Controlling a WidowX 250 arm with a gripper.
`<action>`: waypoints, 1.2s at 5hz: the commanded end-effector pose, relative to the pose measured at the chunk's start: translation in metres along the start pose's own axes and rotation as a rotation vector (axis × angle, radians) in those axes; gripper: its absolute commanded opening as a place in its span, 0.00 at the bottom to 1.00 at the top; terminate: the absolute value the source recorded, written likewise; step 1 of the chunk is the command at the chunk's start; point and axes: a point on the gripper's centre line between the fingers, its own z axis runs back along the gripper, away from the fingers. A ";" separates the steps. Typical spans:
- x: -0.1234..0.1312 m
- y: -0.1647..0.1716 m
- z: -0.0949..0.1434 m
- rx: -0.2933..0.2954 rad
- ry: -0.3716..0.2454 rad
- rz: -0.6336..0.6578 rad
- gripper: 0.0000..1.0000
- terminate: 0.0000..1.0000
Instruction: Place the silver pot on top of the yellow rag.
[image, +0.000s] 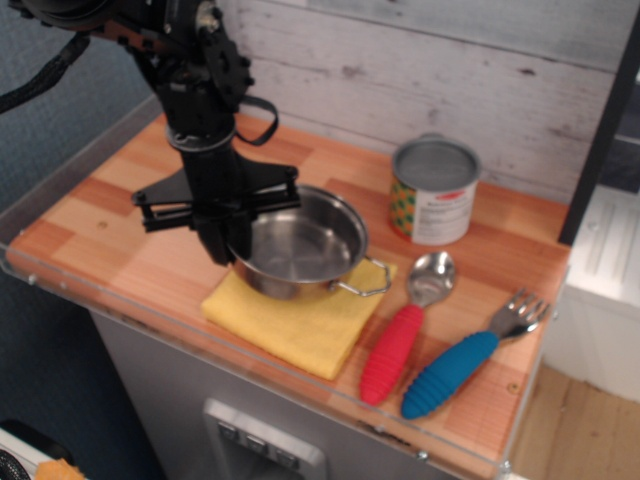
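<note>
The silver pot (300, 245) is a shallow shiny steel pot with a wire loop handle at its right. It hangs over the yellow rag (300, 320), covering the rag's back half; I cannot tell whether it touches the cloth. My black gripper (225, 242) comes down from above and is shut on the pot's left rim. The rag lies flat near the counter's front edge.
A labelled tin can (433, 190) with a grey lid stands at the back right. A red-handled spoon (405, 330) and a blue-handled fork (460, 360) lie right of the rag. A clear plastic rim (120, 305) lines the counter's front edge. A plank wall stands behind.
</note>
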 end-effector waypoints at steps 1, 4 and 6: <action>0.001 0.002 0.001 -0.040 0.002 0.000 0.00 0.00; -0.002 0.000 -0.009 -0.012 0.011 -0.010 0.00 0.00; 0.000 0.005 -0.003 -0.025 0.019 0.007 1.00 0.00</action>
